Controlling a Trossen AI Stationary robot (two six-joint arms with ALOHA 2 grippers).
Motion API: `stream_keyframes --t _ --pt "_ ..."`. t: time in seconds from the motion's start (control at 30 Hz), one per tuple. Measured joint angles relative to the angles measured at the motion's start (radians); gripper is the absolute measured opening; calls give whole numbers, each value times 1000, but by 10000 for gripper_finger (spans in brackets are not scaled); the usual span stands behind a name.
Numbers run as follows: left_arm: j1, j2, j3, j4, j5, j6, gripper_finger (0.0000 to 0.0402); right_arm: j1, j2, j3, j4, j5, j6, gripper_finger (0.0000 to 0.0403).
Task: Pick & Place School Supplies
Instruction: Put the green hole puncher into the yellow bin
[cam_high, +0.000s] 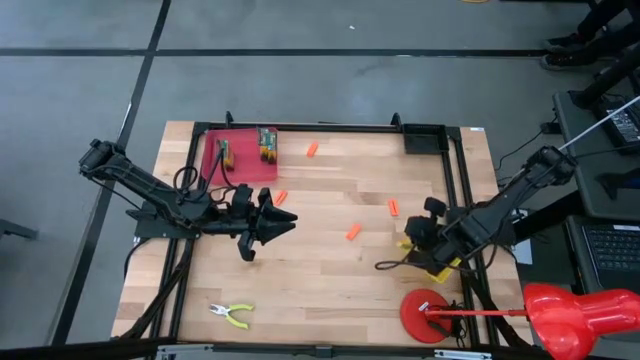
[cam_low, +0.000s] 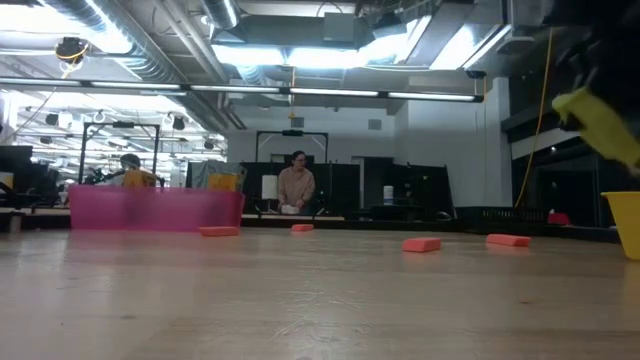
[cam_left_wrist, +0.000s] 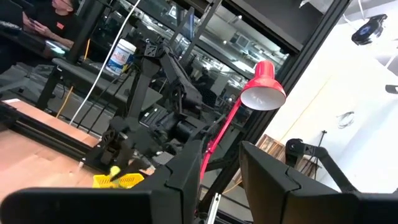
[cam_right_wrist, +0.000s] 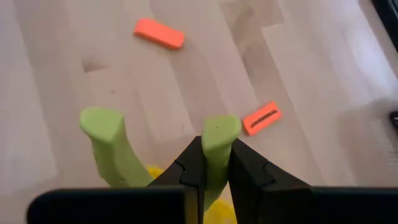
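The right gripper (cam_right_wrist: 216, 163) is clamped on one yellow-green handle of a pair of pliers (cam_right_wrist: 214, 146), held above the yellow basket (cam_high: 432, 267) at the table's right side; the other handle sticks out free. Two orange pieces (cam_right_wrist: 159, 33) lie on the wood beyond it. The left gripper (cam_high: 283, 219) hovers mid-table, fingers apart, holding nothing. A second pliers (cam_high: 232, 315) lies near the front edge; the crayon box (cam_high: 267, 144) sits in the pink tray (cam_high: 240, 168)
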Motion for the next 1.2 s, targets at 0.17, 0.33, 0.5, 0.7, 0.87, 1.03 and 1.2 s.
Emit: stream_keyframes --t 0.17,0.33,0.5,0.7,0.87,1.03,1.2 --pt "0 0 0 0 0 -9 106 -22 0 -63 147 -24 3 45" --pt "-4 0 0 0 0 -16 106 26 0 -82 158 -83 74 45" --pt "-8 0 0 1 -6 -17 106 98 0 -82 155 -128 159 45" --pt "-8 0 0 1 -9 -18 106 198 0 -82 155 -184 253 45" --pt "-8 0 0 1 -22 -18 106 262 0 -82 126 -214 322 45" --pt "-8 0 0 1 -22 -18 106 304 0 -82 74 -229 378 45" --pt "-8 0 0 3 -26 -18 106 336 0 -82 34 -239 415 45"
